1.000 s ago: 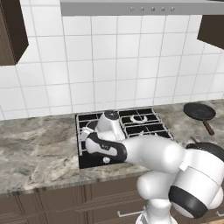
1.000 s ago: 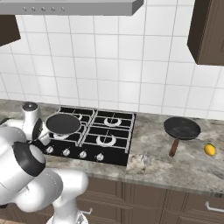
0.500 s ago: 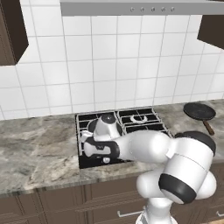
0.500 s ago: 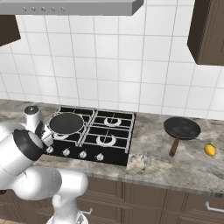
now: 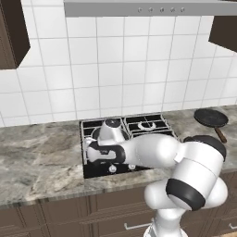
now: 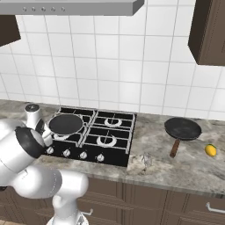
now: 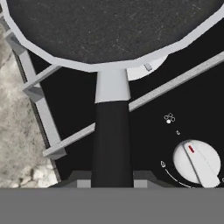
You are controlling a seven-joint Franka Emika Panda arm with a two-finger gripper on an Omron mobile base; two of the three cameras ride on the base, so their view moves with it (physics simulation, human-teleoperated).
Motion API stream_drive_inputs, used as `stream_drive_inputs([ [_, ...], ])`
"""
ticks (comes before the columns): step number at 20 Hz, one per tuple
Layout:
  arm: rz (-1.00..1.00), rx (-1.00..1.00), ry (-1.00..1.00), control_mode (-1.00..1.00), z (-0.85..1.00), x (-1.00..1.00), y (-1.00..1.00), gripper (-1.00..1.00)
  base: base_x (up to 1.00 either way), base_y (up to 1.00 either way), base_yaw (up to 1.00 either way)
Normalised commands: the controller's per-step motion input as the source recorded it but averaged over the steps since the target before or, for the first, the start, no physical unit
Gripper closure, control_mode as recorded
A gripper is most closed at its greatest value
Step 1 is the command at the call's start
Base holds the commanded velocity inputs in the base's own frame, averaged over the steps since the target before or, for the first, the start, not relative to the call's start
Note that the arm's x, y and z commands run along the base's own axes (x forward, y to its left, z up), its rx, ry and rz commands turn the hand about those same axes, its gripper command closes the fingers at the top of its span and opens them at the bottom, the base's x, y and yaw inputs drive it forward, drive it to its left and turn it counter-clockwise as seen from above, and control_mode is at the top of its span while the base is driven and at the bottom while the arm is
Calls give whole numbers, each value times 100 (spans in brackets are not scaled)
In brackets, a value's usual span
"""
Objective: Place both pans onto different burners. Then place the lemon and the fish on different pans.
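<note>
I am keeping the gripper (image 7: pixel 112 181) pinching the first pan's (image 6: pixel 66 124) handle (image 7: pixel 112 140), settling it over the cooktop's (image 6: pixel 110 132) front-left burner; second pan (image 6: pixel 183 129) waiting right of cooktop.

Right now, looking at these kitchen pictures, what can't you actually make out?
- Gripper: in the hand view its tips barely show near the bottom edge, shut on the pan handle.
- Left burners: in the left base view the arm covers them.
- Fish: in the right base view too small to tell its shape.
- Lemon: tiny, no detail.
</note>
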Motion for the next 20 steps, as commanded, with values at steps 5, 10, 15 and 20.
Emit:
stream_drive_inputs([
  [5,10,0,0,-100,-10,5,22,100,0,0,0],
  [10,3,0,0,-100,-3,0,3,100,0,0,0],
  [15,3,0,1,-100,-1,0,2,100,0,0,0],
  [20,3,0,2,-100,0,-1,6,100,0,0,0],
])
